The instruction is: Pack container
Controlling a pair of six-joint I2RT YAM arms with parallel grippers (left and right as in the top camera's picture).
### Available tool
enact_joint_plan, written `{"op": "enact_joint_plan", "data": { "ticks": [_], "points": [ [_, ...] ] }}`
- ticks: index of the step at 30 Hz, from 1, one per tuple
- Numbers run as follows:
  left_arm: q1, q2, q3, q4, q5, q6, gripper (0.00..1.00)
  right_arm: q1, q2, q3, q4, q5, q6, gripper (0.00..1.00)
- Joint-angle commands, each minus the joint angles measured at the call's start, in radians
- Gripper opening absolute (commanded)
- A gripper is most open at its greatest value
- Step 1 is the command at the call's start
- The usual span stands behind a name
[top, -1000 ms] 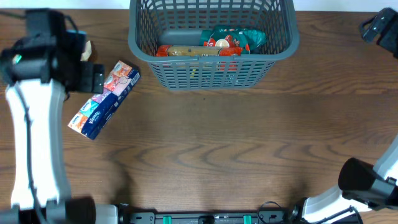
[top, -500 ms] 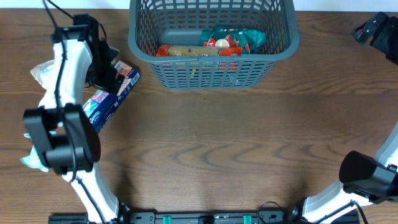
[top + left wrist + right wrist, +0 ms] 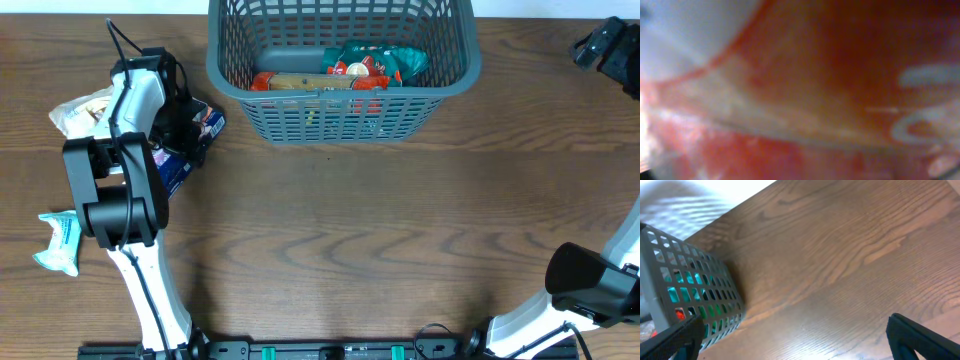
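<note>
The container (image 3: 340,93), a dark grey lattice basket, stands at the back centre of the table and holds green and red snack packets (image 3: 375,62). My left gripper (image 3: 188,128) is pressed down over a blue and orange pack (image 3: 172,170) left of the basket. The left wrist view is filled by the blurred red-orange print of that pack (image 3: 805,90), and no fingers show there. My right gripper (image 3: 797,340) hangs open over bare wood, right of the container (image 3: 690,290). It appears at the far right edge (image 3: 608,45) from overhead.
A crinkled whitish bag (image 3: 82,108) lies left of the left arm. A teal packet (image 3: 60,242) lies nearer the front left. Both arm bases stand at the table's front edge.
The left arm came down onto the blue and orange pack, uncovering the whitish bag and the teal packet. The right gripper barely moved.
</note>
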Motion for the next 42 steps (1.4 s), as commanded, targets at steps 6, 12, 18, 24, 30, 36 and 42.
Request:
{"op": "enact_joint_plan", "data": {
  "ticks": [6,12,18,24,30,36,42],
  "points": [
    [0.037,0.035,-0.004,-0.013,0.085,0.014,0.89,0.004,0.009,-0.006,-0.014,0.013,0.006,0.99],
    [0.048,0.036,-0.06,0.009,0.085,0.014,0.9,0.004,0.009,-0.006,-0.031,0.029,-0.014,0.99],
    [0.047,0.036,-0.109,0.024,0.098,0.006,0.85,0.004,0.009,-0.006,-0.04,0.029,-0.028,0.99],
    [0.045,0.028,-0.106,-0.028,0.156,0.005,0.45,0.004,0.009,-0.006,-0.043,0.045,-0.043,0.99],
    [0.039,-0.027,-0.071,-0.082,0.174,-0.127,0.21,0.003,0.009,-0.006,-0.039,0.048,-0.058,0.99],
    [0.04,-0.187,-0.013,-0.151,0.174,-0.237,0.06,0.003,0.009,-0.006,-0.035,0.048,-0.066,0.99],
    [0.042,-0.425,0.065,-0.173,0.172,-0.371,0.06,0.003,0.009,-0.006,-0.035,0.048,-0.08,0.99]
  ]
}}
